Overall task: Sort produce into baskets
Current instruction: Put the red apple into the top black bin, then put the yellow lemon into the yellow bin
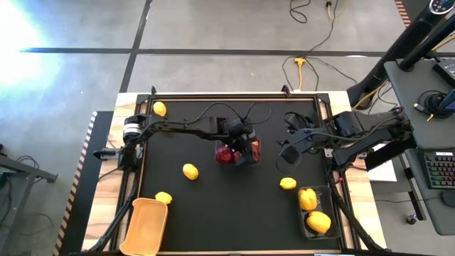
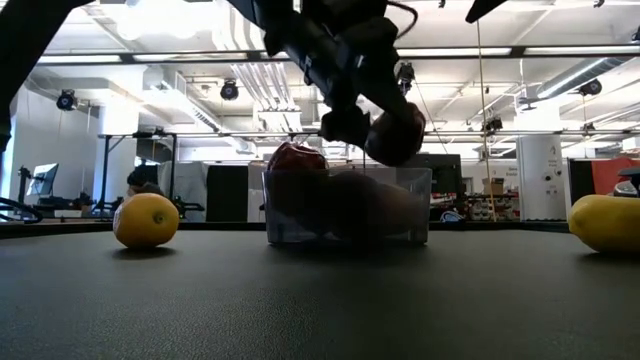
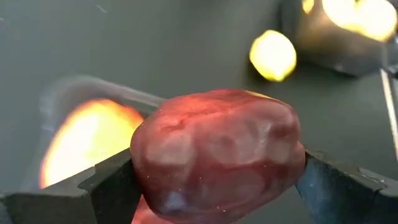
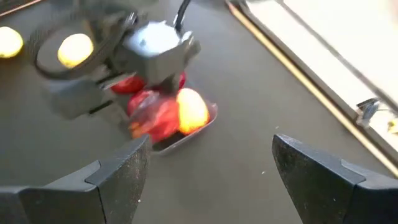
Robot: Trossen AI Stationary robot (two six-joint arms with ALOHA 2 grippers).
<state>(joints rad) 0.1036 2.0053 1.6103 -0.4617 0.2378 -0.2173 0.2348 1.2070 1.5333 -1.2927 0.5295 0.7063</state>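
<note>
The left hand [image 1: 245, 142] is closed on a dark-red fruit [image 3: 217, 152] and holds it just above the clear bin [image 2: 345, 208] in the middle of the tabletop [image 1: 227, 206]. The two fingers [image 3: 109, 183] press on opposite sides of the fruit, at its widest part. The skin looks smooth and a little shiny, so the fruit is probably slippery, and it seems firm and light, because the fingers do not dent it. A grip across the middle is the safest place; nearer to an end it could slide out. The clear bin already has red fruits and one red-yellow fruit [image 4: 191, 111] inside, so the held one may roll when it lands on them. The right hand [image 1: 290, 153] waits open and empty to the right of the clear bin. Lemons [image 1: 190, 171] lie loose on the tabletop, an orange bin [image 1: 144, 226] stands at the near left, and a dark bin [image 1: 328, 213] with yellow peppers [image 1: 318, 222] at the near right.
</note>
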